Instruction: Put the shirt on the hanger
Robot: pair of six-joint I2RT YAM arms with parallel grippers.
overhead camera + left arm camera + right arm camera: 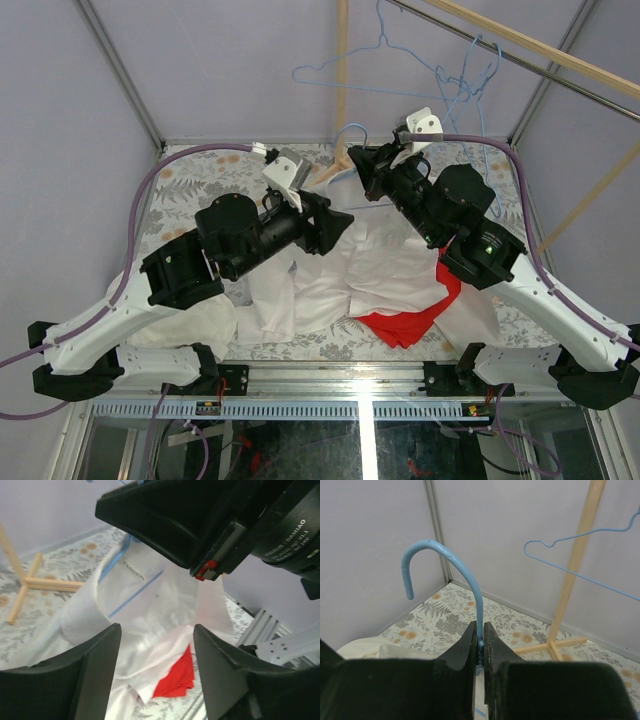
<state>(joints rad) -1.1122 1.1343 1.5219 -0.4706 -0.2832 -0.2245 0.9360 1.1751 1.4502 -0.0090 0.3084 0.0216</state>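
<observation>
The white collared shirt (385, 262) hangs from the blue hanger between the arms. In the left wrist view its collar and neck tag (134, 572) show, with a blue hanger bar (136, 594) visible through the fabric. My right gripper (480, 636) is shut on the neck of the blue hanger (462, 572), hook pointing up; in the top view it sits (358, 160) above the collar. My left gripper (156, 635) is open and empty, hovering over the shirt; it also shows in the top view (340, 222).
A red cloth (410, 320) lies under the shirt's front edge. A creamy off-white garment (190, 325) lies at the left front. A wooden rack stand (570, 585) with spare blue wire hangers (400, 60) stands at the back. Tent walls surround the table.
</observation>
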